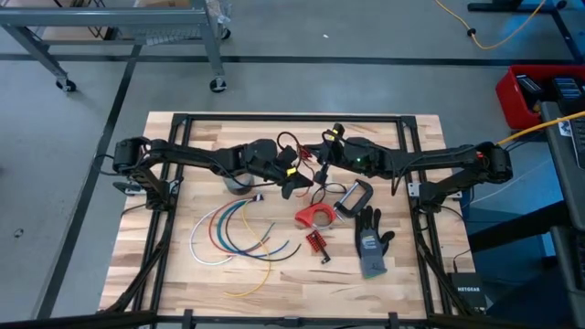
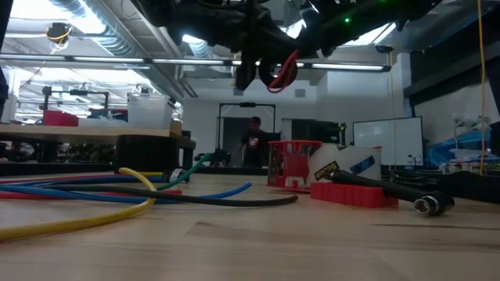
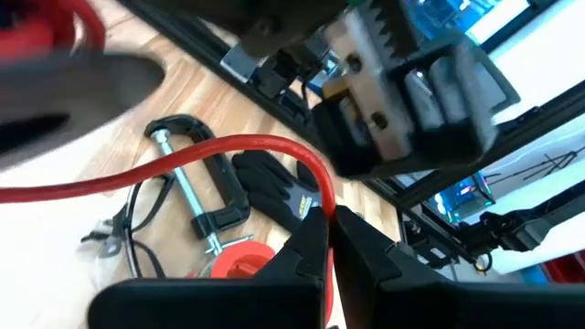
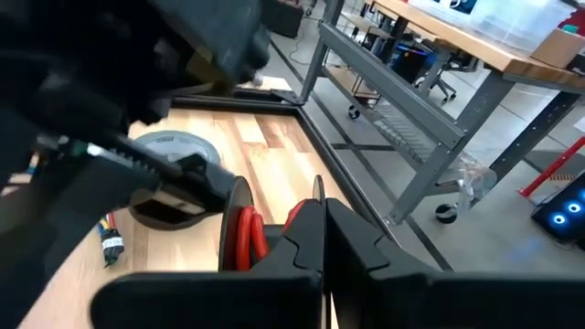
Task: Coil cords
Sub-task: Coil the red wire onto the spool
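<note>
Above the middle of the wooden table (image 1: pixel 164 274), both arms met over the clutter, largest items noted first. At 7 o'clock from table centre lay the loose cords (image 1: pixel 239 239) in white, blue, red, green and yellow, fanned in open arcs, uncoiled. At 4 o'clock lay the glove (image 1: pixel 372 243), with the C-clamp (image 1: pixel 352 198) and red tape dispenser (image 1: pixel 315 217) near centre. The left gripper (image 3: pixel 327 239) had its fingers pinched together on the red cord (image 3: pixel 219 151), which arched away over the clamp. The right gripper (image 4: pixel 322 239) was clamped on the rim of a black spool, a few turns (image 4: pixel 247 233) of red cord showing just beside its fingers. Judgement: this was mid-coil, held aloft between the two grippers. Risks: the stiff cord could spring out of the thin pinch and undo the turns; the trailing length could snag the clamp or dispenser and drag them; the close grippers could collide while passing the loop.
</note>
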